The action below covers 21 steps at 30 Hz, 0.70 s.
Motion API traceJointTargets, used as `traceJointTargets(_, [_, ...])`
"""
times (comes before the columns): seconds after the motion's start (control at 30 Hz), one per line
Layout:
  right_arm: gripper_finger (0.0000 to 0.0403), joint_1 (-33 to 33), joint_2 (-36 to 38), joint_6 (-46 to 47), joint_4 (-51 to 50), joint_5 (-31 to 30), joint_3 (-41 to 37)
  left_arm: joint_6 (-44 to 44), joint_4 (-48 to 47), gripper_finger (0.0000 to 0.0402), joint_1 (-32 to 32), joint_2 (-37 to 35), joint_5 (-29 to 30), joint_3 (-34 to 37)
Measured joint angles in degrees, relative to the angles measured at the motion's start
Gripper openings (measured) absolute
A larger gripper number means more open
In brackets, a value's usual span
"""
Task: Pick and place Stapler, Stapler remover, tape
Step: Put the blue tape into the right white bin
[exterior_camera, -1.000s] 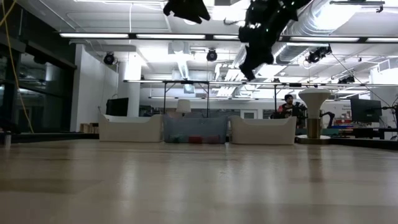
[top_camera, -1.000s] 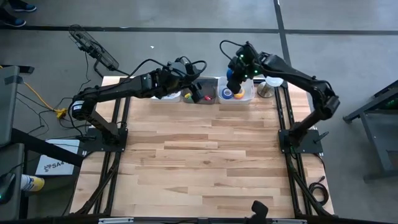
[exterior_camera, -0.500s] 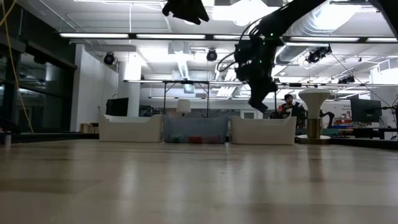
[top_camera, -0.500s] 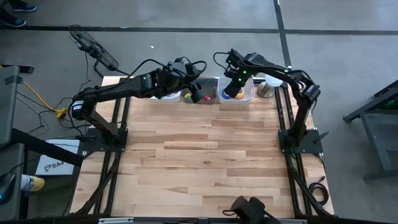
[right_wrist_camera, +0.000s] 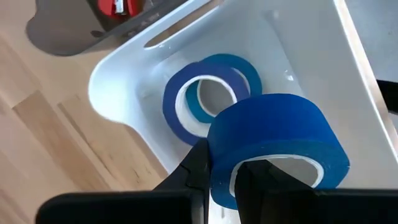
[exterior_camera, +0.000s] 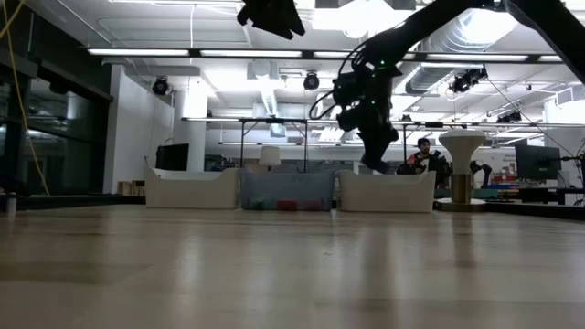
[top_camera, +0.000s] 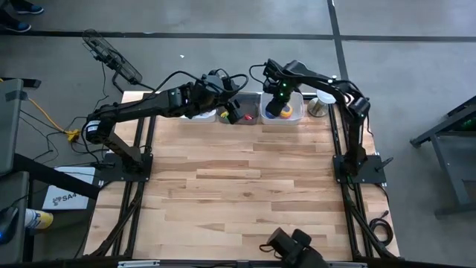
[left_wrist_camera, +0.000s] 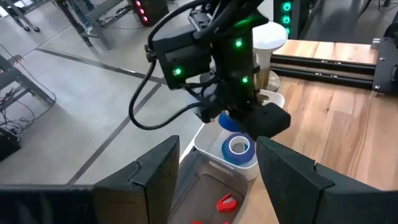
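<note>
My right gripper (right_wrist_camera: pixel 224 174) points down over the white bin (right_wrist_camera: pixel 118 93) at the table's far right and is shut on a blue tape roll (right_wrist_camera: pixel 273 140). In the bin lie a dark blue tape roll (right_wrist_camera: pixel 180 115) and a lighter blue one (right_wrist_camera: pixel 239 68), overlapping. My left gripper (left_wrist_camera: pixel 221 174) hangs open and high near the middle grey bin (top_camera: pixel 245 110), with nothing between its fingers. A red piece (left_wrist_camera: pixel 225 202) lies in that bin. I cannot make out the stapler or the stapler remover. My right gripper holds the blue roll by its ring wall (right_wrist_camera: pixel 221 177), one finger (right_wrist_camera: pixel 252 180) inside the open centre and one (right_wrist_camera: pixel 198 165) outside. The fingers come from above, pointing down. The roll hangs at them, low over the rolls in the bin.
Three bins stand in a row along the far edge: a white one (exterior_camera: pixel 192 190), the grey one (exterior_camera: pixel 286 192) and the white one (exterior_camera: pixel 386 192) under my right gripper. A metal cup (top_camera: pixel 318 108) stands right of them. The wooden tabletop (top_camera: pixel 238 186) stretches toward the near edge.
My right gripper has come down toward the far right white bin with the blue roll and tipped from slanting to pointing straight down. The arm has folded in toward the bin. The roll stays in the fingers.
</note>
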<state>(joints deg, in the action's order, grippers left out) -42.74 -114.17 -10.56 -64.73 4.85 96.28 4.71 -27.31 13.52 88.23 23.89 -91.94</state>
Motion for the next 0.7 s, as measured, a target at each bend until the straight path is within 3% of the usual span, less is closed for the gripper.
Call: traceJointTargets(0.7, [0.0032, 1.54, -4.79, -2.56, -4.8, -3.31, 2.31, -0.04, -0.26, 0.0209, 0.0, 0.0, -0.04, -0.02])
